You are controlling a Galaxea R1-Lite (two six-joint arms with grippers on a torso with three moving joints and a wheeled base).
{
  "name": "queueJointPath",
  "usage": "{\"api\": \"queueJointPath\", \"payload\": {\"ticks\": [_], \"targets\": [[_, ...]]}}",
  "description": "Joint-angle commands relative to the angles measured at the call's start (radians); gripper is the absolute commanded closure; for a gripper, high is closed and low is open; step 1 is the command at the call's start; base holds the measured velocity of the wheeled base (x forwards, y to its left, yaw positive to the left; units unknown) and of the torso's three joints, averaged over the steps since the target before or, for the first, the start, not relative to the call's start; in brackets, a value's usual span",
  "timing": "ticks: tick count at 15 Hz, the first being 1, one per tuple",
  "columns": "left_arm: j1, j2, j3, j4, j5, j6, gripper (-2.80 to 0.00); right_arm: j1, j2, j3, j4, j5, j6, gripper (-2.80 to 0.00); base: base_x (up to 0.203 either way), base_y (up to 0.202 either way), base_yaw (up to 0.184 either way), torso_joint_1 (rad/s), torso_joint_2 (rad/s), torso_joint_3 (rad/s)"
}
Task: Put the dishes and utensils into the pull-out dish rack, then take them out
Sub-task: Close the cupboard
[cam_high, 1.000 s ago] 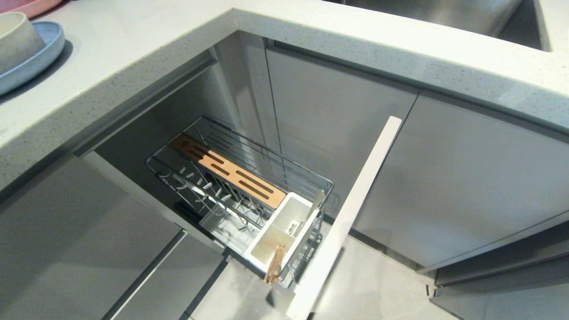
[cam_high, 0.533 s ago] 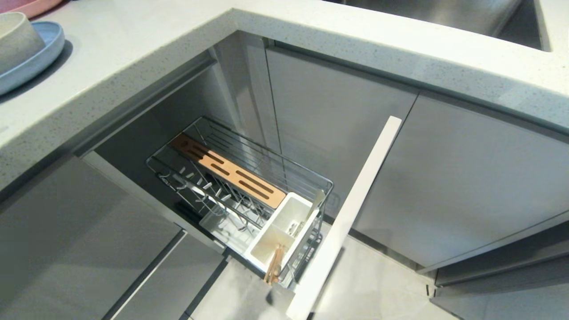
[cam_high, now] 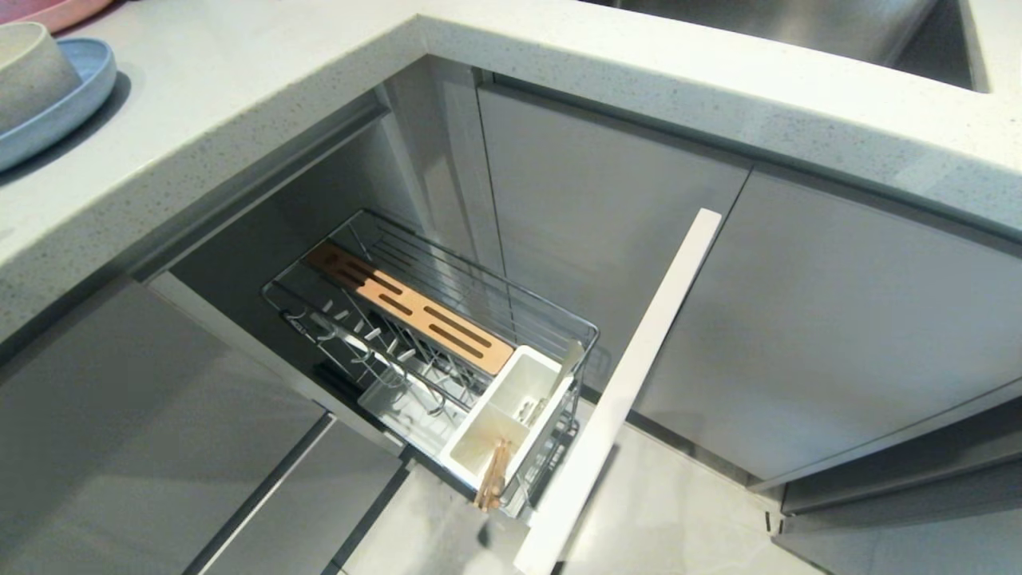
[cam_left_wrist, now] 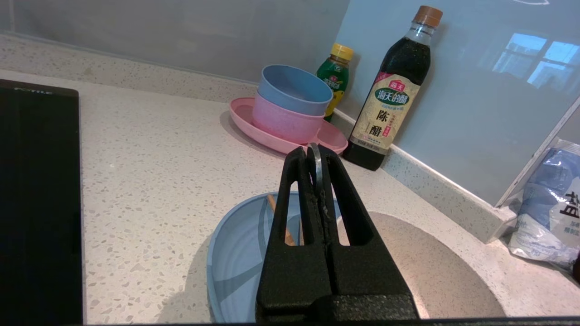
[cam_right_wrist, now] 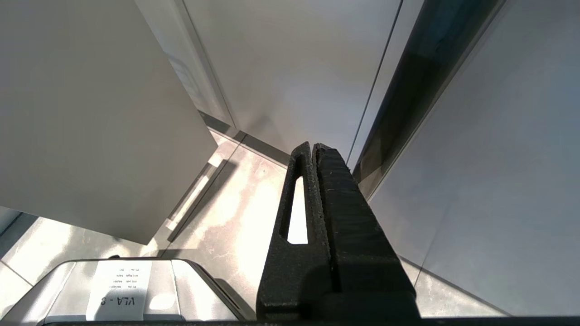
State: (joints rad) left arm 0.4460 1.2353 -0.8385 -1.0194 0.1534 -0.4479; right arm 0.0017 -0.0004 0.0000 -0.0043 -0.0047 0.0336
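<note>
The pull-out dish rack (cam_high: 471, 279) stands drawn out below the counter, its pegs bare. Wooden chopsticks (cam_high: 491, 475) stick out of its white caddy (cam_high: 523, 383), and a silver spoon (cam_high: 568, 363) leans in the far cell. My left gripper (cam_left_wrist: 313, 151) hovers over the counter, shut on the thin edge of a silver spoon (cam_left_wrist: 315, 165). Beneath it lie the pale-blue plate (cam_left_wrist: 240, 253), with a wooden chopstick (cam_left_wrist: 273, 206) on it, and the off-white bowl (cam_left_wrist: 435, 267). Both dishes also show at the head view's left edge, bowl (cam_high: 28, 72) on plate (cam_high: 76, 100). My right gripper (cam_right_wrist: 312, 147) hangs shut and empty near the floor.
The rack's grey door front (cam_high: 631, 383) juts into the aisle. On the counter behind the dishes stand a pink plate (cam_left_wrist: 333, 138) with stacked pink and blue bowls (cam_left_wrist: 290, 106), two bottles (cam_left_wrist: 394, 90) and a bag (cam_left_wrist: 548, 208). A black cooktop (cam_left_wrist: 38, 194) lies beside them.
</note>
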Motion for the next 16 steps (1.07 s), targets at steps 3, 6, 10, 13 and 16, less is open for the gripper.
{"api": "queueJointPath", "payload": {"ticks": [3, 6, 10, 13, 16], "targets": [[0.000, -0.007, 0.001, -0.010, 0.002, -0.003, -2.80, 0.000, -0.004, 0.002, -0.001, 0.000, 0.000, 0.00, 0.000, 0.000, 0.000, 0.000, 0.00, 0.000], [0.000, -0.013, 0.001, -0.011, 0.002, -0.003, -2.80, 0.001, -0.004, 0.002, -0.001, 0.000, 0.000, 0.00, 0.000, 0.000, 0.000, 0.000, 0.00, 0.000], [0.002, -0.024, 0.001, -0.013, 0.002, -0.003, -2.80, 0.001, -0.004, 0.002, -0.001, 0.000, 0.000, 0.00, 0.000, 0.000, 0.000, 0.000, 0.00, 0.000], [0.007, -0.042, 0.001, -0.011, 0.002, 0.000, -2.80, 0.000, -0.004, 0.002, -0.002, 0.000, 0.000, 0.00, 0.000, 0.000, 0.000, 0.000, 0.00, 0.000], [0.008, -0.091, 0.001, -0.005, 0.002, 0.003, 0.00, 0.000, -0.004, 0.002, 0.000, 0.000, 0.000, 0.00, 0.000, 0.000, 0.000, 0.000, 0.00, 0.000]]}}
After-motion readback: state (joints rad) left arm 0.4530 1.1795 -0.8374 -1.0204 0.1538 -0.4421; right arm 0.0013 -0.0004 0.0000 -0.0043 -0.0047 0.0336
